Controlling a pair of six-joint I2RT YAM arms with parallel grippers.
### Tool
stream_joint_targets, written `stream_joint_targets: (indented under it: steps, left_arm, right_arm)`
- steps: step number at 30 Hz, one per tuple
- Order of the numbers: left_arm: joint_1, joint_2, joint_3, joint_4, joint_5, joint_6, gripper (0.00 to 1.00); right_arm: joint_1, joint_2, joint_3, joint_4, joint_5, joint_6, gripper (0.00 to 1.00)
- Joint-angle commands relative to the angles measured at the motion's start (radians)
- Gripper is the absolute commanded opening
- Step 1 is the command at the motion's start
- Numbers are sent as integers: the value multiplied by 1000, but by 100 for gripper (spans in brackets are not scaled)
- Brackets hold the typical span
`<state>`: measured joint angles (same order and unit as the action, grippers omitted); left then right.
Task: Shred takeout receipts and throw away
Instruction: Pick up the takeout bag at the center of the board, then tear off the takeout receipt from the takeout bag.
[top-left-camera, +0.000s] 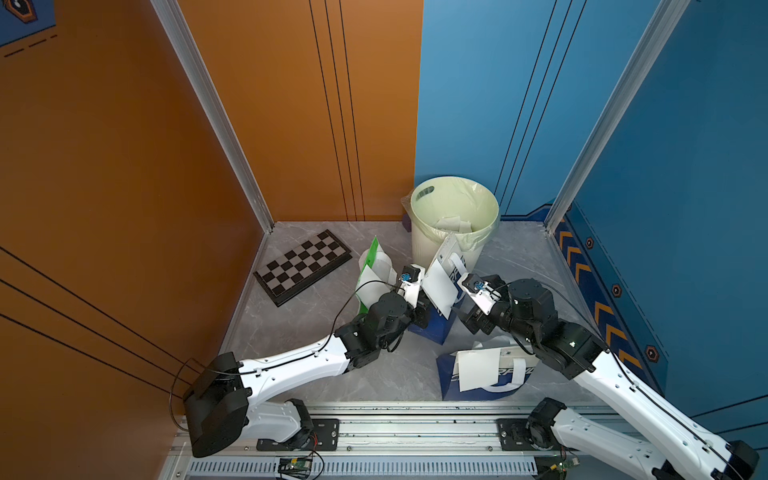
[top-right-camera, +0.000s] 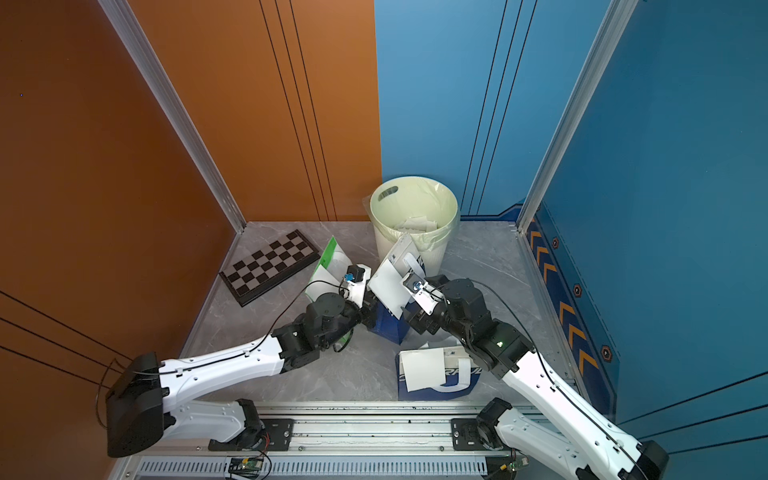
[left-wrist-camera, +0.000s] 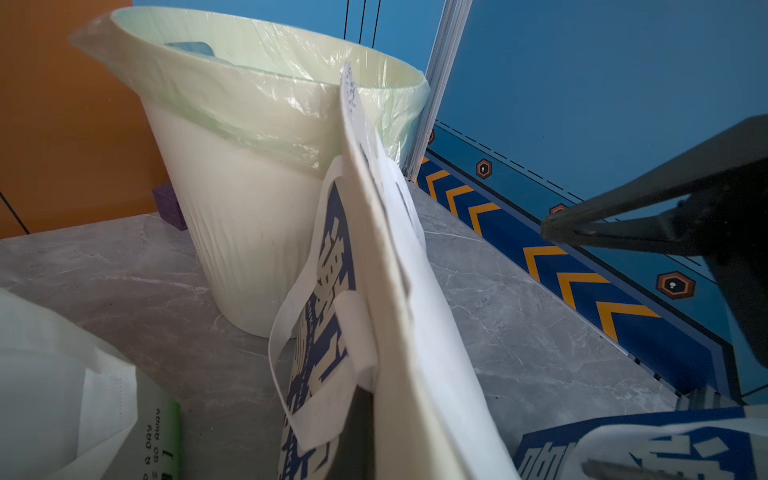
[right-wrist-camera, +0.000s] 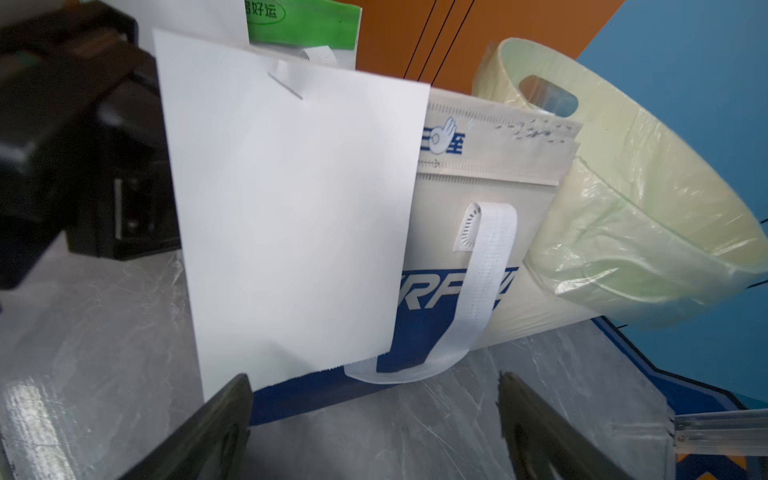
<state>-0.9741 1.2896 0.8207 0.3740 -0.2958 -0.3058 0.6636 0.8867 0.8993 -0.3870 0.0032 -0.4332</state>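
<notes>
Where the orange wall (top-left-camera: 104, 166) meets the blue wall (top-left-camera: 685, 166), a grey marbled tabletop (top-left-camera: 395, 372) fills the booth floor, closed along its near edge by a metal rail (top-left-camera: 415, 428). Bare surface opens on the outer side of the left gripper (top-left-camera: 424, 297), as far as a chessboard (top-left-camera: 303, 266) well apart from it. More bare surface lies on the outer side of the right gripper (right-wrist-camera: 374, 390), toward the foot of the blue wall.

Beyond both grippers stands a pale lined bin (top-left-camera: 426, 245) with paper scraps inside. A standing blue-white bag (top-left-camera: 432, 330) rises between the grippers, its top against the bin. A green-white bag (top-left-camera: 372, 266) stands just beyond the left gripper. A flat blue-white bag (top-left-camera: 453, 386) lies behind the right gripper, under that arm, with a second receipt (top-left-camera: 478, 368) on top.

The receipt (right-wrist-camera: 291, 208) hangs on the standing bag's face toward the right gripper, long axis running up the bag and leaning with it toward the bin. The right gripper's jaws stand wide and empty, the receipt's lower edge just ahead. The left gripper is closed at the receipt's near side edge; what it pinches is hidden.
</notes>
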Motion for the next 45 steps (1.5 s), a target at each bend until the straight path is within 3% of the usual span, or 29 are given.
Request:
stream_joint_targets:
  steps: [1, 13, 26, 34, 45]
  left_arm:
    - [12, -50, -8, 66, -41, -53, 0]
    - [53, -73, 10, 37, 5, -154, 0]
    - [64, -58, 41, 36, 66, -232, 0]
    - [67, -44, 45, 34, 75, -248, 0]
    - [87, -30, 37, -5, 61, -249, 0]
  right_arm:
    - [-5, 3, -20, 54, 26, -206, 94]
    - [-14, 51, -77, 179, 40, -422, 92]
    - [19, 138, -80, 305, -12, -473, 94]
    - [25, 90, -134, 456, -23, -453, 95]
    - [22, 17, -175, 517, -49, -417, 87]
